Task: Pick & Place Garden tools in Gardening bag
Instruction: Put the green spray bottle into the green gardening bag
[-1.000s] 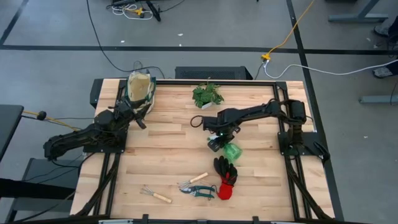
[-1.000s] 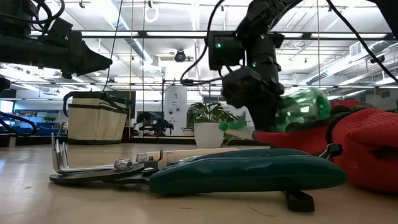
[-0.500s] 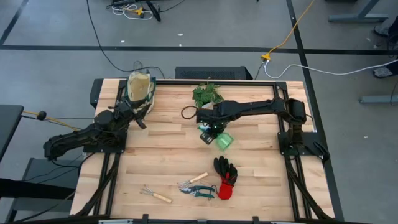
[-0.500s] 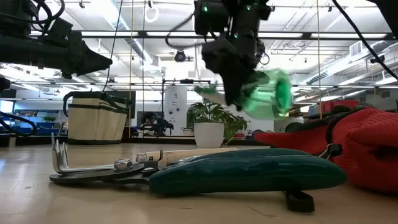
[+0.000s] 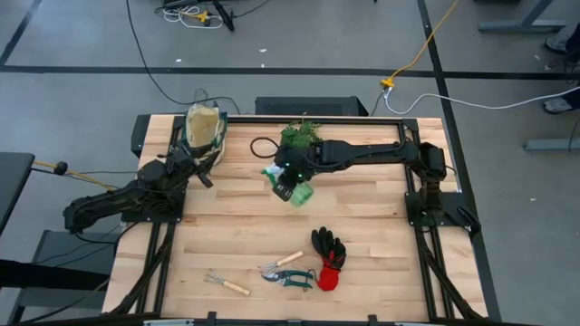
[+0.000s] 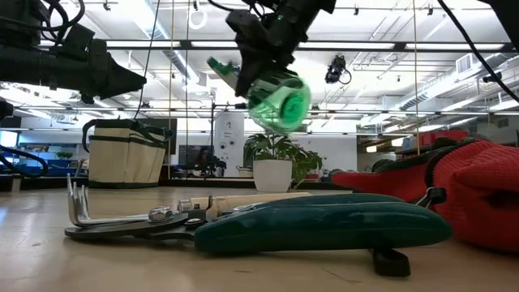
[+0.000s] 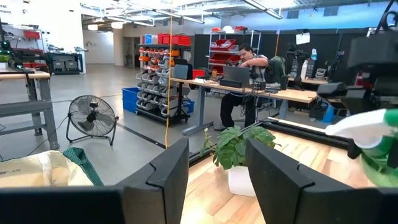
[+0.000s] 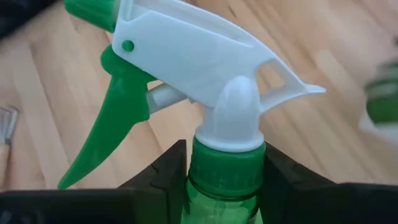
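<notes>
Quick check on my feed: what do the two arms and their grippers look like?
Both arms are dark, jointed and slim, with black cables looping off them. The left gripper has two broad, flat black fingers. The right gripper has matching black fingers, and small green lights show near its wrist.

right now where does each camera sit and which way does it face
High view: overhead, straight down; both arms, right gripper shut on the spray bottle.
Low view: table height, across shears into the room; right arm raised.
Left wrist view: past its open left gripper toward the potted plant.
Right wrist view: close on the bottle's neck between its fingers.
Shared: the bottle shows in all four.
</notes>
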